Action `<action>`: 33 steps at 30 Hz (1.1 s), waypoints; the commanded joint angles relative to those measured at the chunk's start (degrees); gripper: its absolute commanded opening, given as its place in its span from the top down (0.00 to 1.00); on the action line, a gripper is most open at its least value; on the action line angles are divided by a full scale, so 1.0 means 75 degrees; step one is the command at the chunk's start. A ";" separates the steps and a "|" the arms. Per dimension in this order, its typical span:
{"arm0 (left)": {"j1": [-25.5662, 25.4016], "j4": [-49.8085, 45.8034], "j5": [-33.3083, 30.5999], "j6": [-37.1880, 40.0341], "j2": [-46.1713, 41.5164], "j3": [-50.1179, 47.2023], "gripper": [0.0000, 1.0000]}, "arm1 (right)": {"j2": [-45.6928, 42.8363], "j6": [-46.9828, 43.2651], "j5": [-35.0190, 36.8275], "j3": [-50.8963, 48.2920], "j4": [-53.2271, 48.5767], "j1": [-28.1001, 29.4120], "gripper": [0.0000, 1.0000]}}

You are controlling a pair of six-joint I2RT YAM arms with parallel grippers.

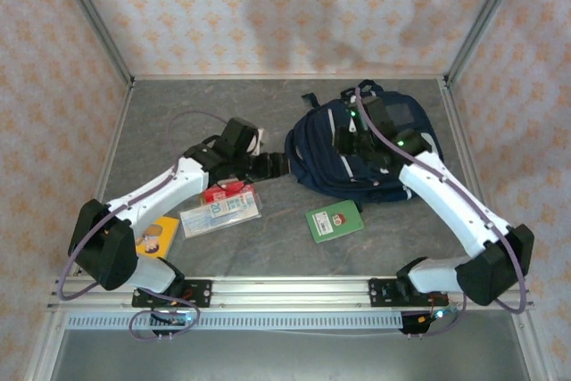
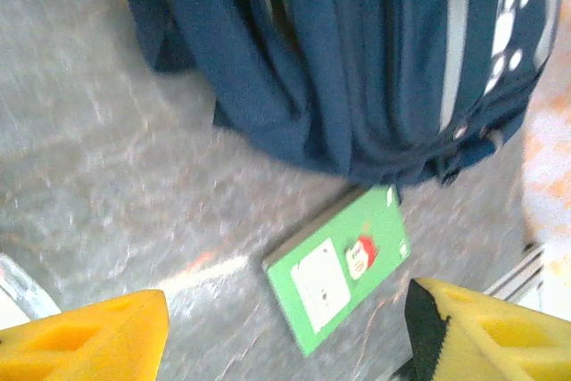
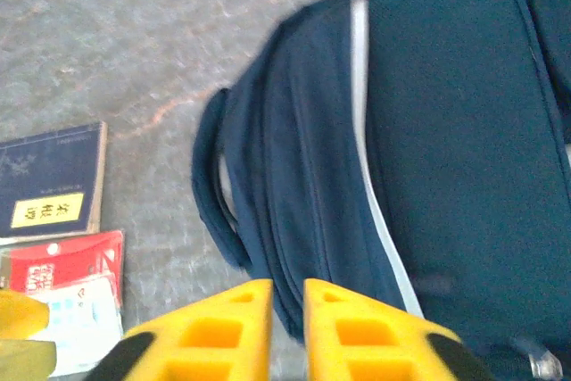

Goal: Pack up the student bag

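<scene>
Student bag (image 2: 357, 60) just ahead of the released left claw (image 2: 287, 310), and close beneath the nearly clenched right claw (image 3: 288, 290).

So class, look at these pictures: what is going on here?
A navy blue striped fabric backpack lies on the grey table for packing. The robot's left claw is open and empty beside the bag. Its right claw hangs over the bag, almost shut. A flat green booklet lies on the table, not yet packed.

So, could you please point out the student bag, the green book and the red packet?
student bag (image 3: 446, 131), right wrist view, navy panel.
green book (image 2: 343, 265), left wrist view, cover middle.
red packet (image 3: 62, 260), right wrist view, top face.
</scene>
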 commanded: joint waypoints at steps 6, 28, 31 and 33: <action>-0.1082 -0.0401 -0.0094 0.0146 0.0450 -0.0280 0.30 | -0.0347 0.1884 0.0418 -0.2460 -0.1227 0.0295 0.70; -0.1517 -0.0272 0.0189 -0.0013 0.1537 -0.0447 0.33 | 0.0503 0.2167 -0.2249 -0.4452 0.0750 -0.0314 0.45; -0.1518 -0.0314 0.0172 -0.0024 0.1637 -0.0495 0.33 | 0.0197 0.2356 -0.2722 -0.4660 0.0666 -0.0026 0.45; -0.1518 -0.0336 0.0170 -0.0028 0.1677 -0.0540 0.34 | 0.0008 0.2474 -0.2972 -0.4772 0.0604 0.0193 0.46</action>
